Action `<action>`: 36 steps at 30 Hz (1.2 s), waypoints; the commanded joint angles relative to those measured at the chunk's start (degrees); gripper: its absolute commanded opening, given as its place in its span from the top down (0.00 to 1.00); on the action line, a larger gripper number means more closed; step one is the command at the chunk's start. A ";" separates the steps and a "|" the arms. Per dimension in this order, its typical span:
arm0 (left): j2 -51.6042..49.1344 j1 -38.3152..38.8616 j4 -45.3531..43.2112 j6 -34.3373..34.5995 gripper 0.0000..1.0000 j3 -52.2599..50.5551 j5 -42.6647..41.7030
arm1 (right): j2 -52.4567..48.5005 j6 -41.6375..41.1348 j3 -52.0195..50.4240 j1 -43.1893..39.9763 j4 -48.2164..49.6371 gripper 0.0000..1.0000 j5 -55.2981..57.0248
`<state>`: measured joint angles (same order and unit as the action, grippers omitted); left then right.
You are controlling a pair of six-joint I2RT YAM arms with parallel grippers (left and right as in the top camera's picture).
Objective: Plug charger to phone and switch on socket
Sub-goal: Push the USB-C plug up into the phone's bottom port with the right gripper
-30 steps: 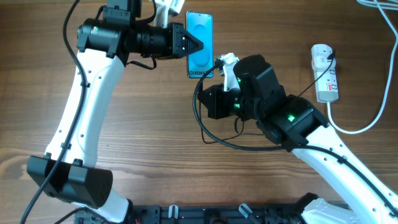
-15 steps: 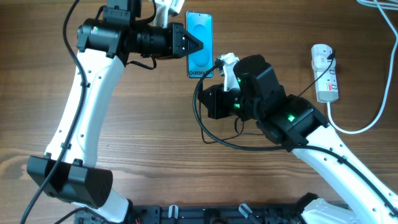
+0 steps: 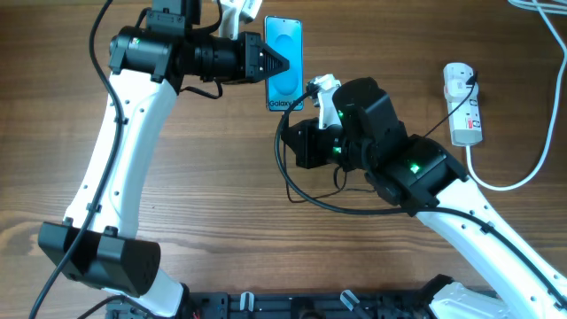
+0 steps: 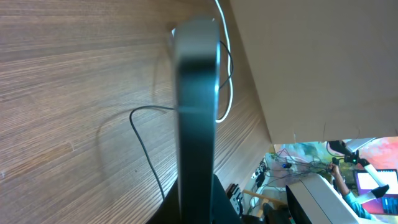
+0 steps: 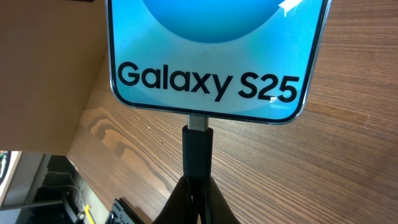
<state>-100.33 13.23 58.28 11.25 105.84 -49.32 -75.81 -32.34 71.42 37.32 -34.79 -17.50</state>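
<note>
Your left claw [image 3: 273, 64] pinched the phone [image 3: 287, 40] steady; your right claw [image 5: 198, 186] pinched the charger [image 5: 197, 146] at its six-o'clock port.

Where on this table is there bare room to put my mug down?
Bare wood lies between the left arm and the charger cable loop, and along the top between phone and power strip. Crowded where phone and right arm meet.
</note>
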 commanded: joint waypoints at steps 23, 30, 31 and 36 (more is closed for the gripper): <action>0.04 0.07 -0.15 -0.52 0.96 0.13 -2.05 | -0.85 -0.68 0.90 0.00 0.37 0.96 1.01; 0.04 0.07 0.33 -0.55 0.96 0.13 -2.05 | -0.87 -0.68 0.90 -0.09 1.07 0.96 1.60; 0.04 0.07 0.33 -0.55 0.96 0.13 -2.05 | -0.87 -0.68 0.90 -0.09 1.09 0.96 1.62; 0.04 0.07 0.57 -0.52 0.96 0.13 -2.27 | -1.44 -0.72 0.90 -0.11 0.92 0.96 2.47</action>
<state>-100.33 13.23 58.63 11.25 105.84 -49.41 -75.90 -32.77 71.42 37.30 -34.59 -17.28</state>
